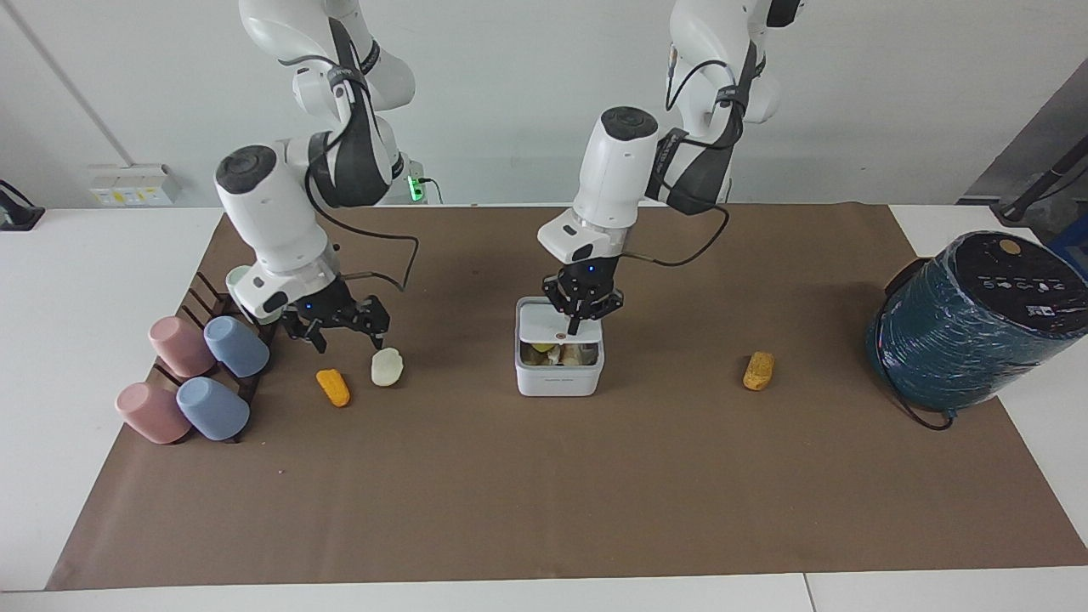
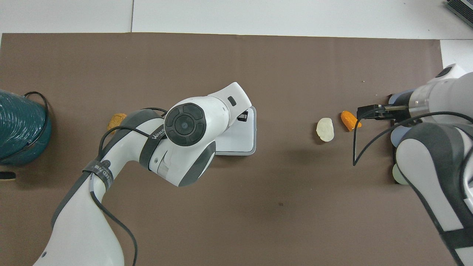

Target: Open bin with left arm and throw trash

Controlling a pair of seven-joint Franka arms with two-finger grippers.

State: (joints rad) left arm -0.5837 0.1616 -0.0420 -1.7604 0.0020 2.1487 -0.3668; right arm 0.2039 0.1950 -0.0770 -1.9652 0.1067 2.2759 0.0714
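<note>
- Centrally, the bin [image 1: 558, 361] is sitting in the middle of the brown paper mat [image 1: 544, 493], its lid [image 1: 557, 322] tipped up at the edge farther from the robots, so yellowish scraps inside are showing.
- The left gripper [image 1: 577, 324] is hanging just over the raised lid, its fingers pressed together and pointing down at the lid's upper part; whether they are touching it is not clear.
- In the overhead view the left arm's wrist is covering most of the bin [image 2: 241, 133].
- The cream-white lump [image 1: 387, 367] is lying toward the right arm's end of the mat, with an orange lump [image 1: 333, 387] just beside it, a little farther from the robots.
- The right gripper [image 1: 342, 333] is hovering well above these two lumps, its fingers spread wide and holding nothing.
- A second orange-yellow lump [image 1: 758, 371] is lying alone toward the left arm's end, well apart from the bin.
- Pastel cups [image 1: 204, 374] are resting on a dark rack [image 1: 201, 297] at the right arm's end.
- A teal wrapped cylinder [image 1: 969, 319] is standing at the left arm's end, half off the mat.
</note>
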